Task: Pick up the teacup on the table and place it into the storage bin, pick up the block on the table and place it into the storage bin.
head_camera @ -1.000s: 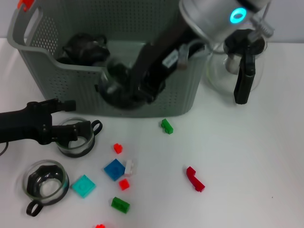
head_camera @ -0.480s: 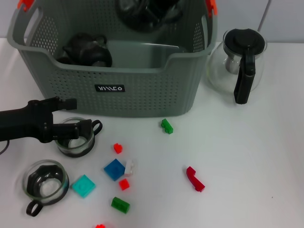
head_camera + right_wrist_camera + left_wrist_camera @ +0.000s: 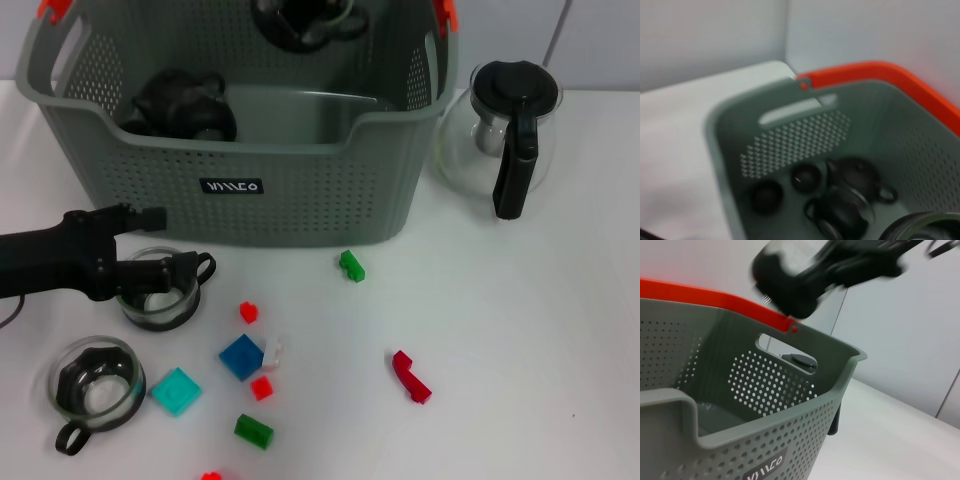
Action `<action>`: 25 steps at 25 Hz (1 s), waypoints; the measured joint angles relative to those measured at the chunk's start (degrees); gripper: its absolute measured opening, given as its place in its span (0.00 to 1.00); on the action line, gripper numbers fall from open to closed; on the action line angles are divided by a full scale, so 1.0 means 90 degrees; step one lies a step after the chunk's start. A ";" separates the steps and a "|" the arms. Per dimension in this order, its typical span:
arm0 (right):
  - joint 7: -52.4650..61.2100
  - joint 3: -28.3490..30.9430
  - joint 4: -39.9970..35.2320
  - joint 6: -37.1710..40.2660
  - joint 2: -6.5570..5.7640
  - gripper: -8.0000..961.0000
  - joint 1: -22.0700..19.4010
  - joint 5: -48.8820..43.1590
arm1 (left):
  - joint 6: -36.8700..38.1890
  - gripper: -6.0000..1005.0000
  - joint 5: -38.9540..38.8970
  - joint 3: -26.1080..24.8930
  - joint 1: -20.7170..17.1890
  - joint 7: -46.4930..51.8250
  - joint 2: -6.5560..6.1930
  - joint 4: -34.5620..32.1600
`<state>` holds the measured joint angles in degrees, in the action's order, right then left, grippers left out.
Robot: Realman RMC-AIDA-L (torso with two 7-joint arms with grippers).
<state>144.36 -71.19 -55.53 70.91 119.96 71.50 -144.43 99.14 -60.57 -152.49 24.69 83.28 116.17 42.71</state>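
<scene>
On my far left, the left tool (image 3: 160, 272) hovers well above the bench (image 3: 520, 330), its arm coming in from the left edge. Its fingers are spread in the air above the near teacup (image 3: 158, 290), whose handle points right. I judge it hovering above the glass, not yet pinching it.

A second teacup (image 3: 95, 385) sits nearer to me, just below the first, handle toward the front edge.

Moving right, the loose blocks: a blue block (image 3: 241, 356), a teal one (image 3: 176, 391) and small red and green pieces scattered near them, all well apart from either tool.

Behind them stands the storage bin (image 3: 300, 195), dark pieces already lying inside. So from the held-over cup, the bin lies straight back and up; the lift must clear that front wall.

Over the bin's back rim hangs the right tool (image 3: 305, 20), carrying what looks like a teacup; I can't tell its fingers' spread. The glass pot (image 3: 500, 135) stands at the far right.
</scene>
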 joint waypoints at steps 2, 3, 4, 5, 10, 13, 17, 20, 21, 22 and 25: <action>-0.0001 -0.0010 0.0734 -0.0463 0.0001 0.06 0.0288 -0.0143 | 0.0000 0.91 0.0000 0.0001 0.0001 -0.0001 0.0003 0.0000; 0.0001 -0.0011 0.1063 -0.0663 0.0000 0.06 0.0442 -0.0225 | 0.0001 0.91 0.0000 0.0000 0.0001 -0.0001 0.0005 -0.0002; 0.0011 -0.0010 0.1352 -0.0872 0.0000 0.06 0.0583 -0.0316 | 0.0001 0.91 0.0000 0.0000 0.0001 -0.0002 0.0007 -0.0005; 0.0030 -0.0010 0.1570 -0.1022 0.0004 0.06 0.0687 -0.0402 | -0.0002 0.91 0.0000 0.0000 0.0001 -0.0002 0.0009 -0.0008; 0.0076 -0.0011 0.2389 -0.1757 0.0035 0.06 0.1042 -0.0575 | -0.0079 0.91 0.0001 0.0000 -0.0003 -0.0020 0.0020 -0.0054; 0.0062 -0.0077 0.2766 -0.2140 0.0055 0.06 0.1110 -0.0567 | -0.0089 0.91 0.0002 0.0000 0.0002 -0.0052 0.0022 -0.0100; 0.0014 -0.0255 0.3184 -0.2513 0.0075 0.06 0.1116 -0.0532 | -0.0098 0.91 0.0002 0.0000 0.0002 -0.0083 0.0022 -0.0100; -0.0016 -0.0322 0.3357 -0.2717 0.0088 0.06 0.1074 -0.0489 | -0.0098 0.91 0.0002 0.0000 0.0001 -0.0084 0.0024 -0.0109; -0.0046 -0.0344 0.3416 -0.2767 0.0089 0.06 0.1066 -0.0434 | -0.0098 0.91 0.0002 0.0003 0.0001 -0.0084 0.0026 -0.0119; -0.0083 -0.0363 0.3460 -0.2806 0.0089 0.06 0.1061 -0.0371 | -0.0098 0.91 0.0002 0.0005 0.0001 -0.0084 0.0028 -0.0136; -0.0208 -0.0460 0.3596 -0.2919 0.0092 0.06 0.1052 -0.0145 | -0.0100 0.91 0.0002 0.0006 0.0005 -0.0084 0.0031 -0.0168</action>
<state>142.48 -75.32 -23.16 44.64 120.79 80.97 -145.74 98.24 -60.55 -152.44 24.73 82.53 116.44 41.20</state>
